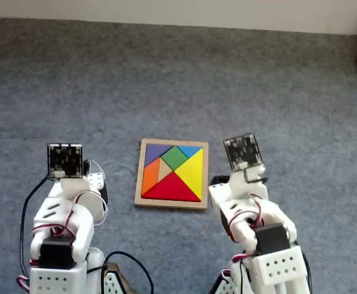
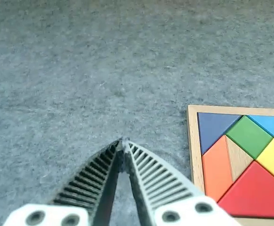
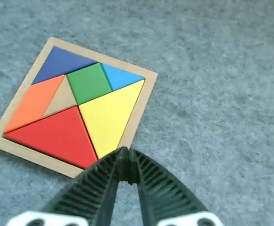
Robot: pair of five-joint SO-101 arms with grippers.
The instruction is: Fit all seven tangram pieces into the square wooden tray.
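The square wooden tray (image 1: 140, 176) lies on the grey carpet between the two arms. Inside it sit a red triangle (image 1: 171, 187), a yellow triangle (image 1: 192, 170), a green square (image 1: 174, 158), a dark blue triangle (image 1: 155, 151), a light blue triangle (image 1: 190, 150), an orange piece (image 1: 150, 174) and a tan wooden triangle (image 1: 165, 169). My left gripper (image 2: 122, 143) rests shut over the carpet beside the tray (image 2: 191, 141), holding nothing. My right gripper (image 3: 123, 151) is shut too, its tips at the tray's rim (image 3: 146, 101) near the yellow triangle (image 3: 109, 117).
Grey carpet (image 1: 178, 79) stretches beyond the tray to a pale wall strip at the far edge. Both arm bases (image 1: 59, 245) (image 1: 264, 245) stand at the near edge, with cables beside the left one.
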